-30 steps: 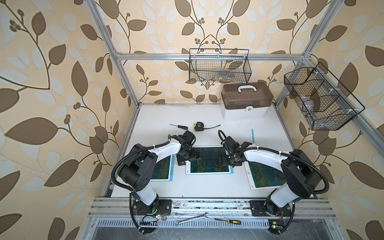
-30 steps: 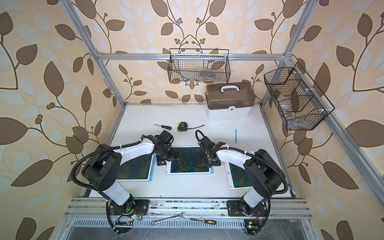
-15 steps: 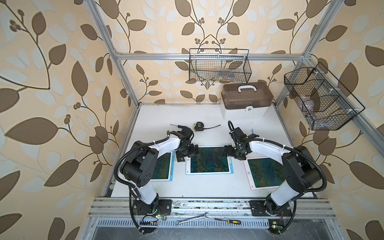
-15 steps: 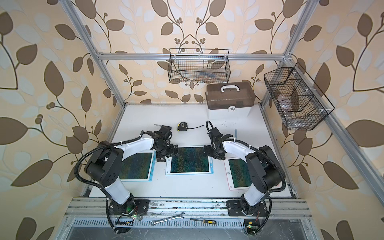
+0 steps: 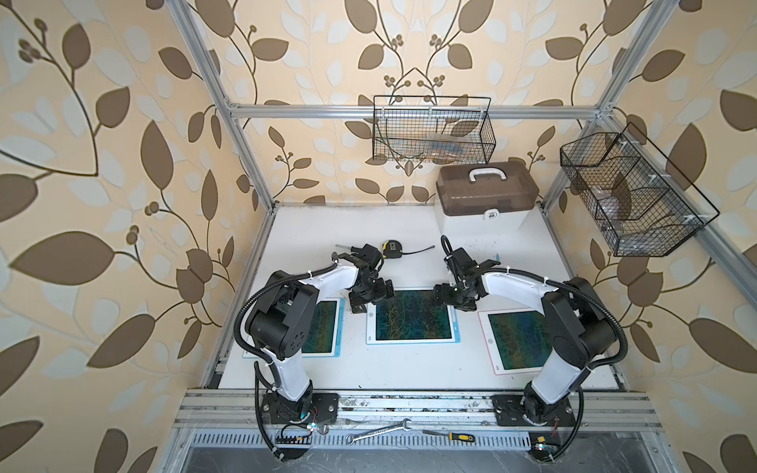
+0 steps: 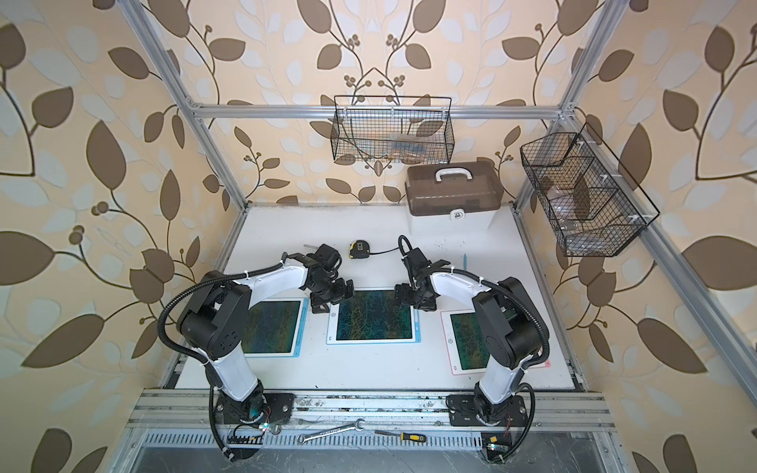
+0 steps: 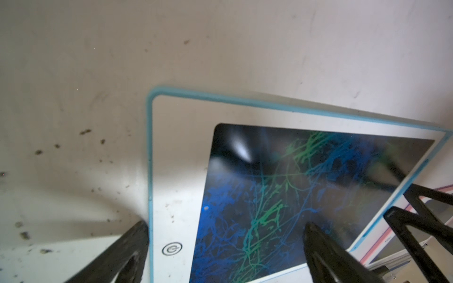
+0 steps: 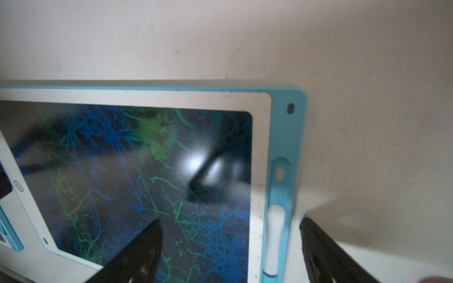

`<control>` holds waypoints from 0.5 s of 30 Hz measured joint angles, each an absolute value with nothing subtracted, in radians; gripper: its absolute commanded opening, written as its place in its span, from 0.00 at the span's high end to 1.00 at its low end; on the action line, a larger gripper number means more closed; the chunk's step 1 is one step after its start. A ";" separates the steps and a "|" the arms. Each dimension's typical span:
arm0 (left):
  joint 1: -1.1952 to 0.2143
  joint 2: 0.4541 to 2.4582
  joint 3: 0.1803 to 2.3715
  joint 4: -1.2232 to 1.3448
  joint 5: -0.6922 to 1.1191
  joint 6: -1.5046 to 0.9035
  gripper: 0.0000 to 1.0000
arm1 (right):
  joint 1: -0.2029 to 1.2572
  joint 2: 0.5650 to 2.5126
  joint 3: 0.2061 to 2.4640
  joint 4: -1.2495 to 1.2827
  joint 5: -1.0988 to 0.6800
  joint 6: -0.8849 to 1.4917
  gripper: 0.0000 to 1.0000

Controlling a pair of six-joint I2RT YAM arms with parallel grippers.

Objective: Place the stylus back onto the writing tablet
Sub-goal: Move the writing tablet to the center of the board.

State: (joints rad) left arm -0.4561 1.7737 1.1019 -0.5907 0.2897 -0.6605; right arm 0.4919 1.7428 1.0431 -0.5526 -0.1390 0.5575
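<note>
The middle writing tablet (image 5: 411, 317) has a blue frame and a dark scribbled screen; it lies flat on the white table. The slot of its blue side rail is empty. My left gripper (image 5: 370, 298) (image 7: 225, 226) is open over the tablet's far left corner, its fingers either side of the left edge. My right gripper (image 5: 452, 297) (image 8: 230, 221) is open over the far right corner, with the rail and empty slot between its fingers, untouched. A thin light-blue stick (image 6: 465, 262) lies on the table behind the right arm.
A second blue tablet (image 5: 323, 331) lies to the left and a pink-framed one (image 5: 514, 340) to the right. Behind are a tape measure (image 5: 391, 247), a screwdriver (image 5: 342, 247) and a brown-lidded box (image 5: 485, 196). Wire baskets (image 5: 432, 131) hang on the frame.
Both wrists have shifted slightly around the middle tablet's far corners. The right gripper has moved towards the far side of the table. Nothing was picked up or let go.
</note>
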 measured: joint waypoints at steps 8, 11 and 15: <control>-0.444 1.773 1.101 -0.593 0.286 -0.661 0.01 | 0.539 1.744 1.044 -0.553 -0.101 0.575 0.16; -0.439 1.762 1.088 -0.590 0.280 -0.661 0.01 | 0.559 1.742 1.039 -0.554 -0.089 0.585 0.17; -0.437 1.731 1.048 -0.575 0.279 -0.661 0.01 | 0.579 1.722 1.013 -0.547 -0.086 0.595 0.18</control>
